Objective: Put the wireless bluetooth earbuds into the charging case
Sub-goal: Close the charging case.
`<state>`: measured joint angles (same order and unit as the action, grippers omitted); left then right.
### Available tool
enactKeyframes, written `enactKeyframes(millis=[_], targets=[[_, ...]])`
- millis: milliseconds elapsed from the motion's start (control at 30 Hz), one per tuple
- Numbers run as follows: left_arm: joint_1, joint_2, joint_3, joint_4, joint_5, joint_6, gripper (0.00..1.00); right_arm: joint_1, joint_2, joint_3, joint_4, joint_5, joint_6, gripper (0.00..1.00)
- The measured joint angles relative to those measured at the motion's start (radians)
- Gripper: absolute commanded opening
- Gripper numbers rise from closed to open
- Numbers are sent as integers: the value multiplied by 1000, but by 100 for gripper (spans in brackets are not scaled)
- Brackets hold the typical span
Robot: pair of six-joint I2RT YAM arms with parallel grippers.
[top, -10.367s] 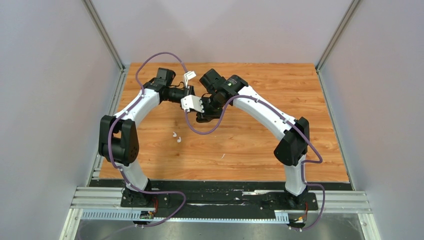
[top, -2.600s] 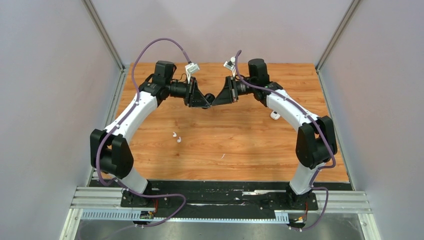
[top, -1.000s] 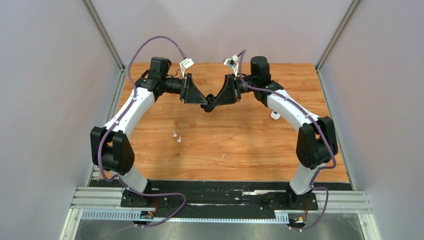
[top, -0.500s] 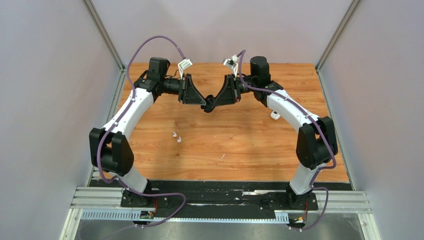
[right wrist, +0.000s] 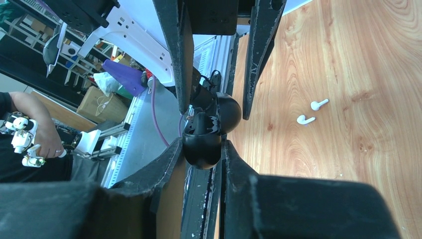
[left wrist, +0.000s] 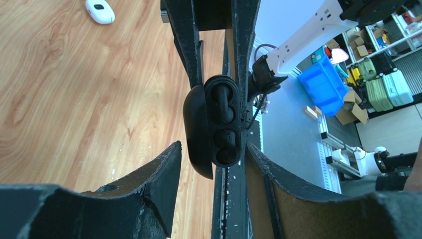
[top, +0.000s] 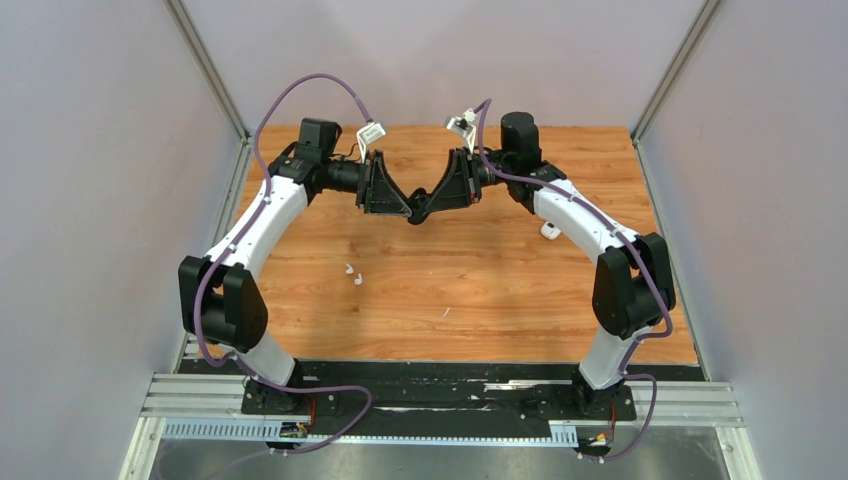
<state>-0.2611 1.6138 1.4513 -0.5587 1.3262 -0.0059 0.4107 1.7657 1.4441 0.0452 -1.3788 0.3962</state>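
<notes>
A black charging case point(left wrist: 214, 127) hangs in the air between my two grippers, above the far middle of the table. Its lid is open, and two black earbuds point(left wrist: 222, 102) sit in its wells. My right gripper point(right wrist: 201, 144) is shut on the case point(right wrist: 201, 142). My left gripper point(left wrist: 213, 149) is open, with a finger close on each side of the case's end. In the top view the left gripper point(top: 406, 207) and the right gripper point(top: 427, 207) meet tip to tip. Two white earbuds point(top: 352, 274) lie loose on the table left of centre, and they also show in the right wrist view point(right wrist: 311, 112).
A white charging case point(top: 550, 231) lies shut on the wooden table point(top: 480, 290) under the right forearm, and it also shows in the left wrist view point(left wrist: 99, 11). Grey walls stand on three sides. A black rail runs along the near edge.
Ten seconds ago the grippers were lower, and the right one was turned another way; now they meet higher up around the black case. In the last second the left wrist shifted slightly.
</notes>
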Motion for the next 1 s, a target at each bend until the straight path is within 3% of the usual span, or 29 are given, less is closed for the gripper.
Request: enactKeyframes(millis=[433, 500, 667, 700, 767, 1000], targets=[[-1, 0, 0, -34, -35, 50, 40, 0, 0, 0, 24, 0, 18, 0], [-1, 0, 0, -35, -34, 51, 44, 0, 0, -3, 24, 0, 18, 0], [-6, 0, 0, -36, -34, 56, 67, 0, 0, -6, 27, -3, 18, 0], [-6, 0, 0, -35, -28, 56, 85, 0, 0, -6, 27, -3, 18, 0], [-6, 0, 0, -32, -15, 58, 98, 0, 0, -6, 27, 2, 19, 0], [-28, -3, 1, -44, -64, 65, 100, 0, 1, -2, 27, 40, 45, 0]])
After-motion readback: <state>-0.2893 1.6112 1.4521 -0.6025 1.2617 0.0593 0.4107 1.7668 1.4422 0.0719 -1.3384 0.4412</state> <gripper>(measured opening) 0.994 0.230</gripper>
